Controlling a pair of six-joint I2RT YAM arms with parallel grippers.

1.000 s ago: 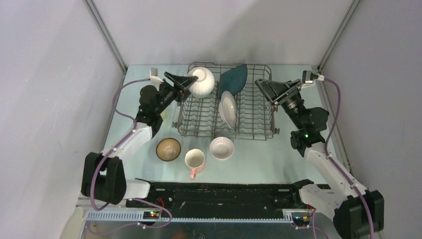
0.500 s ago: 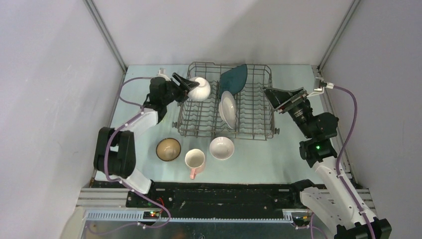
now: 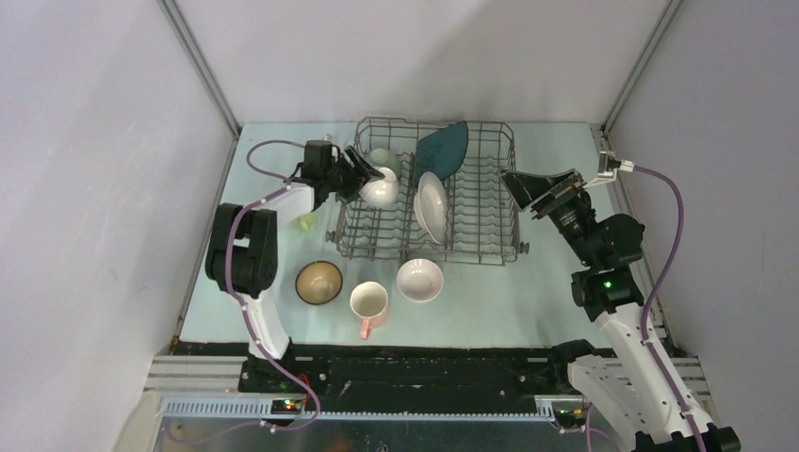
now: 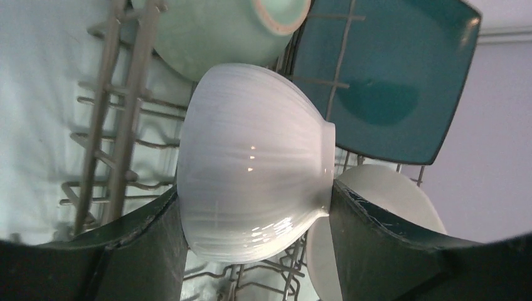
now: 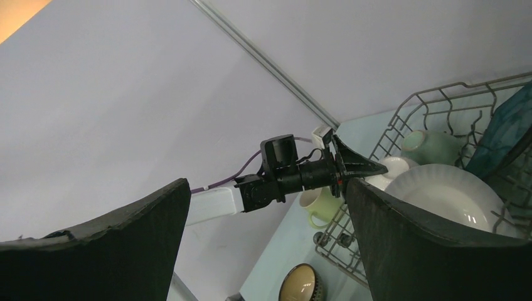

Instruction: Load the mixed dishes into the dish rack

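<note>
My left gripper is shut on a white ribbed bowl and holds it on its side over the tines at the left end of the dish rack. In the left wrist view the bowl sits between both fingers. In the rack are a pale green bowl, a dark teal plate and a white plate. My right gripper is open and empty above the rack's right edge. A brown bowl, a pink mug and a white bowl sit in front of the rack.
A pale yellow-green mug stands on the table just left of the rack, mostly hidden under my left arm in the top view. The enclosure walls stand close on the left, right and back. The black base rail runs along the near edge.
My left gripper has carried the white bowl down and nearer into the rack's left end, uncovering the pale green bowl behind it. My right arm pulled back to the right.
</note>
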